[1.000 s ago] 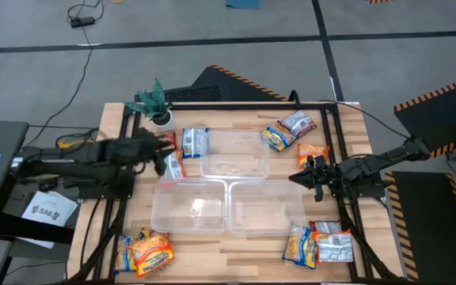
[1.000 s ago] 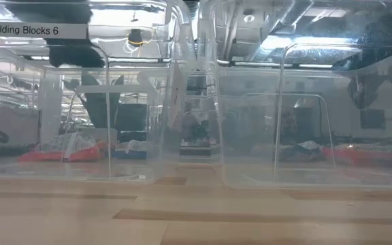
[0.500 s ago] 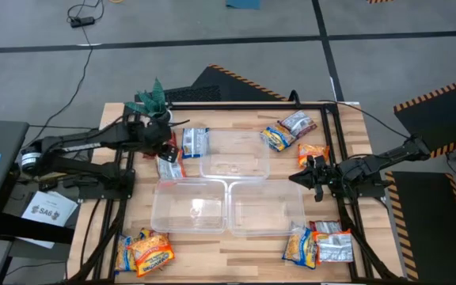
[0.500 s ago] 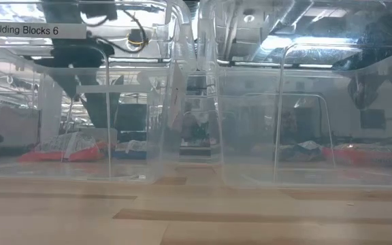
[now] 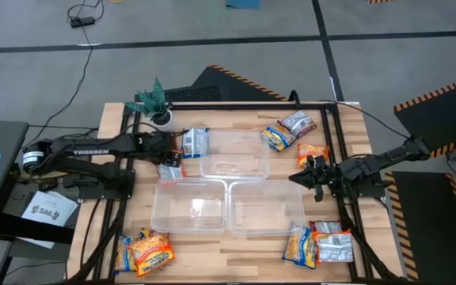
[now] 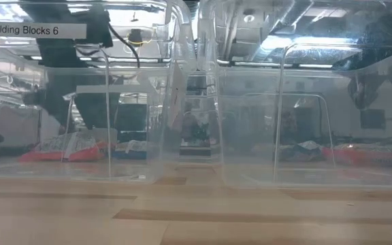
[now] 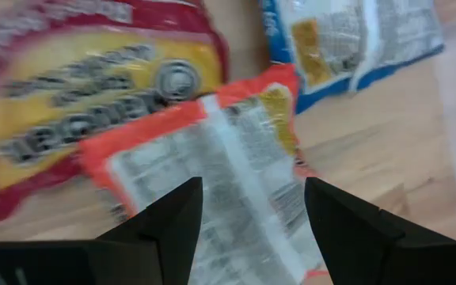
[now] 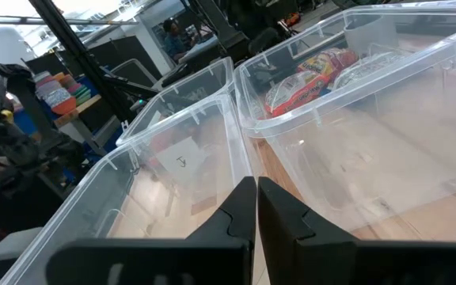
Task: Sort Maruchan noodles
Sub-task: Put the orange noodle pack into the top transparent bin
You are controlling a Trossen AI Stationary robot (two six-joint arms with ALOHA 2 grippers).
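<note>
Three clear plastic tubs (image 5: 228,190) are sitting grouped in the middle of a wooden table (image 5: 236,245), and everything here is placed relative to them. One tub is carrying a white label reading "Building Blocks 6" (image 6: 22,30), seen in the low view. The left arm, with "TROSSEN" printed on it, is reaching in from the left of the tubs, and its left gripper (image 5: 169,148) is hovering just left of the far tub over a small cluster of Maruchan noodles (image 5: 182,152). In the left wrist view its fingers (image 7: 169,222) are partly open, holding nothing, straddling an orange packet (image 7: 220,182) lying back side up, its white panel of fine print too blurred to read; a red-and-yellow packet (image 7: 70,119) and a blue-edged packet (image 7: 355,39) are lying just beside it. More noodle packets are lying at the far right (image 5: 287,131), near right (image 5: 319,244) and near left (image 5: 143,251) of the tubs. The right gripper (image 5: 305,176) is waiting just right of the tubs with its fingers pressed together, empty. A small potted plant (image 5: 155,103) is standing beyond the left gripper, at the table's far left. A paper sheet (image 5: 47,210) is lying off the table to the left, its large writing beginning "SA".
</note>
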